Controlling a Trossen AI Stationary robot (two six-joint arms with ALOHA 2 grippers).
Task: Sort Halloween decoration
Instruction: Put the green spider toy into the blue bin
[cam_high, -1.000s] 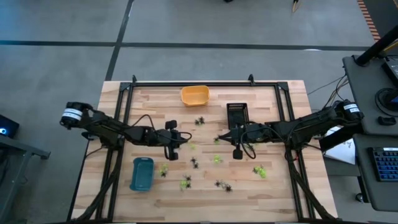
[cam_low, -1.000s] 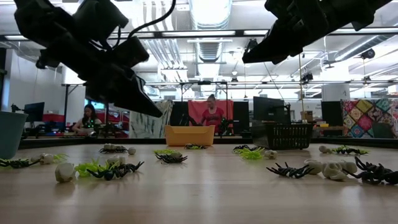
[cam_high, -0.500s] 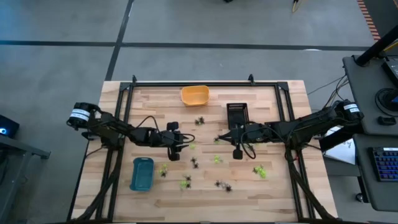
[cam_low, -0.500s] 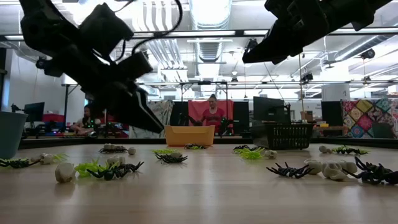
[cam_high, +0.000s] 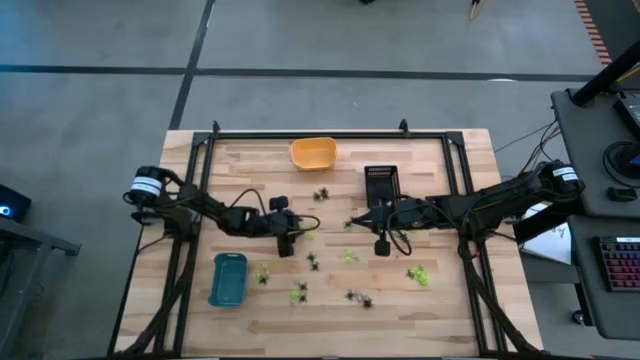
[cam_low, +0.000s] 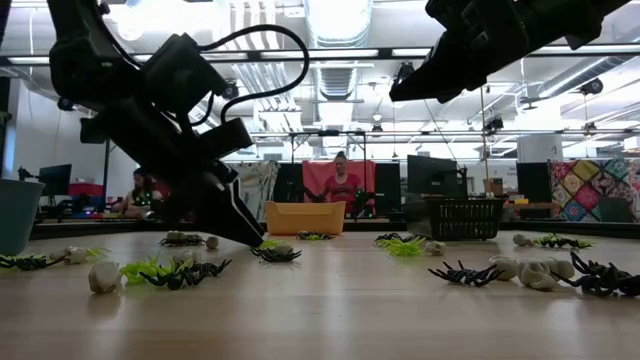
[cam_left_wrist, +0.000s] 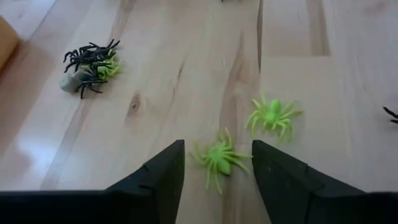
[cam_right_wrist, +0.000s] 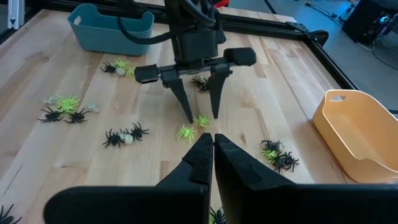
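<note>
Over the last second the left gripper (cam_left_wrist: 215, 171) has gone from pinched shut to spread apart and has dropped toward the bench while reaching further in from its left edge, so its fingers (cam_right_wrist: 185, 102) now straddle a lime-green spider (cam_left_wrist: 219, 158) lying near the middle of the bench, one fingertip on each side and neither yet touching it as far as the wrist view shows. A second lime-green spider (cam_left_wrist: 272, 116) lies just beside it, outside the fingers. That reads as the approach being finished and the pick about to be made; nothing is held yet. The right gripper (cam_right_wrist: 211, 149) hangs above the bench right of centre, fingers pressed together and empty, as it was a second ago. The rest of the Halloween decoration is unsorted: black spiders (cam_high: 358, 297) and more green ones (cam_high: 298, 291) scattered toward the front edge, a black cluster (cam_left_wrist: 89, 57) nearer the back. The blue tray (cam_high: 228, 279) sits by the front left corner, the orange tray (cam_high: 313, 153) and black tray (cam_high: 380, 181) along the back edge
</note>
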